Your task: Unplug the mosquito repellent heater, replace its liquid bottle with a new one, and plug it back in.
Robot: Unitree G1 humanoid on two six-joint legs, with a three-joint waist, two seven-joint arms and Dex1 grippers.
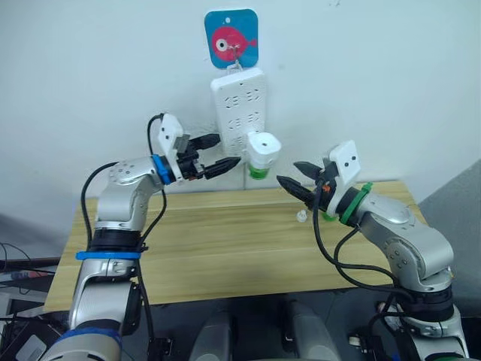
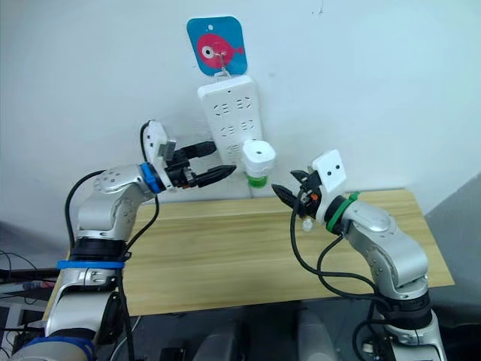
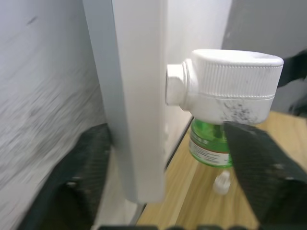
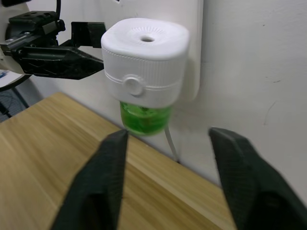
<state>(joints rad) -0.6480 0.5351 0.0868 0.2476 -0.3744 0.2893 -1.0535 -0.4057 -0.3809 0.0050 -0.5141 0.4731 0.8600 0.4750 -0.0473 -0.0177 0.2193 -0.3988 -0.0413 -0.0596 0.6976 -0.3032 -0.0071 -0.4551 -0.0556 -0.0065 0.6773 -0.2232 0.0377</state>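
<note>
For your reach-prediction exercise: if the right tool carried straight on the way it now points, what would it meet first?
Most likely the green liquid bottle under the mosquito repellent heater, which sits ahead between the open right tool fingers; depth is uncertain, so the wall behind could come next.

We can read no words or numbers. The green liquid bottle (image 3: 209,146) under the mosquito repellent heater (image 3: 225,86) carries a white label (image 3: 207,154) whose print is too small to read. The blue card (image 1: 231,37) above the power strip (image 1: 240,101) shows a pink fish picture, no lettering.
</note>
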